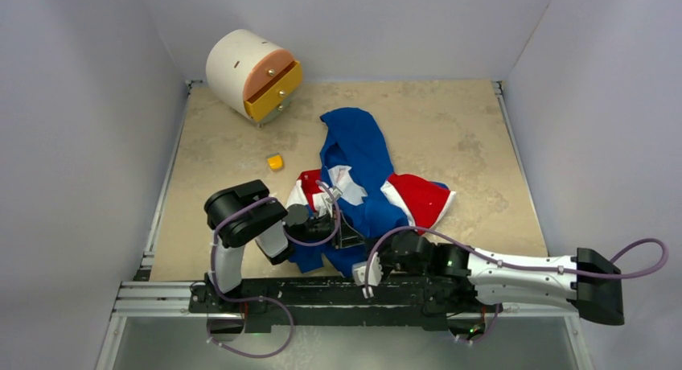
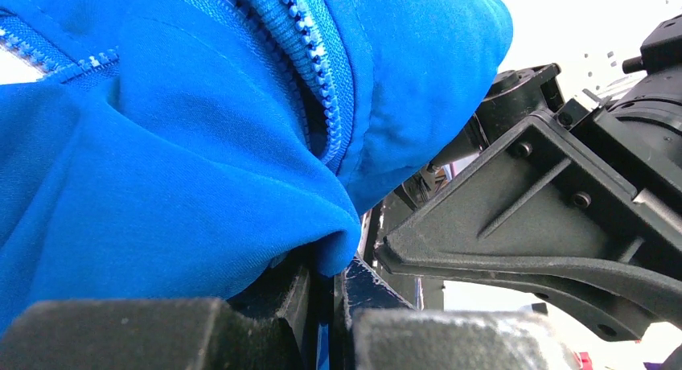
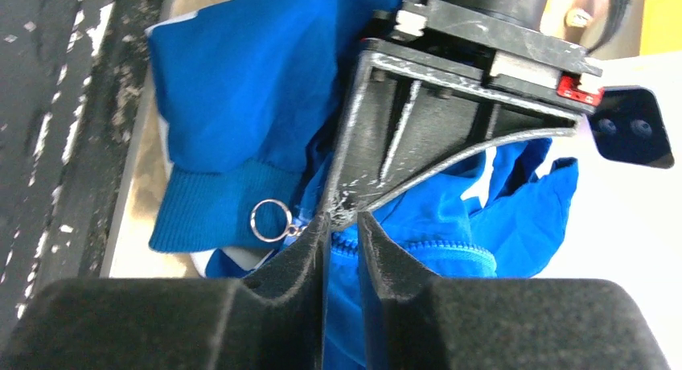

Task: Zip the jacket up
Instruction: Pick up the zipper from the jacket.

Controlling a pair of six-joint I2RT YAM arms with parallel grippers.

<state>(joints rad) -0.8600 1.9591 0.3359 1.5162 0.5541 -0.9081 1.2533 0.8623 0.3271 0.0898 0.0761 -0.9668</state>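
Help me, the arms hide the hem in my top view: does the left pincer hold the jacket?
Observer: Yes, the left pincer is shut on a fold of the jacket, beside the zipper.
Operator: And the right pincer?
Observer: The right pincer sits at the zipper, fingers narrowly apart; a grip I cannot confirm.
Operator: Where is the pull?
Observer: A ring hangs just outside those fingers, not between them.

Count on my bench: jacket (image 1: 358, 157) x1; zip ring (image 3: 271, 221) x1; yellow block (image 1: 276, 162) x1; round drawer unit (image 1: 237, 60) x1, its drawers x3: peach drawer (image 1: 265, 74), yellow drawer (image 1: 276, 92), greenish drawer; grippers x2: my left gripper (image 2: 331, 306), my right gripper (image 3: 344, 233)
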